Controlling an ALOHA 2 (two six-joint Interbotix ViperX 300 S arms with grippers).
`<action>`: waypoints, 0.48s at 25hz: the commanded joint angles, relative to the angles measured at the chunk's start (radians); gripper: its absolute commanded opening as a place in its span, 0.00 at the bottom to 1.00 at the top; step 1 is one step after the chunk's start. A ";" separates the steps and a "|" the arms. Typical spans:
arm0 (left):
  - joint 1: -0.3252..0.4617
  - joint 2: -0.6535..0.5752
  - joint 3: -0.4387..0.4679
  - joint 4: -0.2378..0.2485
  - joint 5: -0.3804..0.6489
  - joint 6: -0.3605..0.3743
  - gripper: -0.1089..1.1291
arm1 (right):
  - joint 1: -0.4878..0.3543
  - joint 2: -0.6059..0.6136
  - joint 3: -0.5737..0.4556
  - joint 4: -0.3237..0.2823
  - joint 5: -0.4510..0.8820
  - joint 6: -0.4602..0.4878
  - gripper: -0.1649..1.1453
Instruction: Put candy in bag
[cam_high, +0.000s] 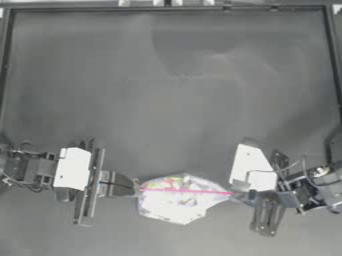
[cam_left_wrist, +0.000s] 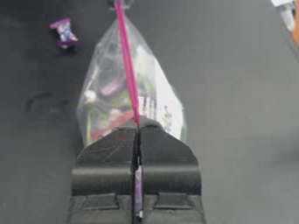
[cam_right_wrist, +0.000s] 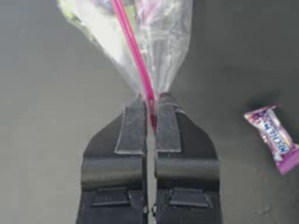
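The bag (cam_high: 179, 197) hangs stretched between the two arms near the front edge of the table (cam_high: 174, 90), its pink seal strip (cam_high: 187, 191) drawn taut. The left gripper (cam_high: 127, 187) has its fingers (cam_left_wrist: 111, 153) pressed together on one end of the strip; the right gripper (cam_high: 248, 196) pinches the other end the same way, fingers (cam_right_wrist: 133, 131) closed on the plastic. Multicoloured sweets show through the clear film.

The candy (cam_right_wrist: 273, 138) lies loose on the table, near the right gripper and apart from the bag; the left wrist view shows it (cam_left_wrist: 64, 32) to the left of the bag's far part. In the top view I cannot make it out.

The strip looks shut along its visible length, so the mouth probably has to be opened first. To do that well, one gripper should likely keep its hold as an anchor while the other lets go and re-grips a single lip. Pulling along the strip only tightens it; the pull should go across it, gently, so the crinkly film does not slip free
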 joint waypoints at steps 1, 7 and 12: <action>-0.005 -0.034 -0.003 -0.005 -0.005 0.000 0.19 | 0.014 -0.015 0.009 0.002 0.009 0.006 0.17; 0.003 -0.029 -0.003 -0.006 -0.009 0.000 0.19 | 0.015 -0.023 -0.002 -0.009 -0.002 0.006 0.17; 0.020 -0.032 -0.011 -0.006 -0.009 0.005 0.19 | 0.014 -0.055 -0.017 -0.035 -0.011 0.012 0.17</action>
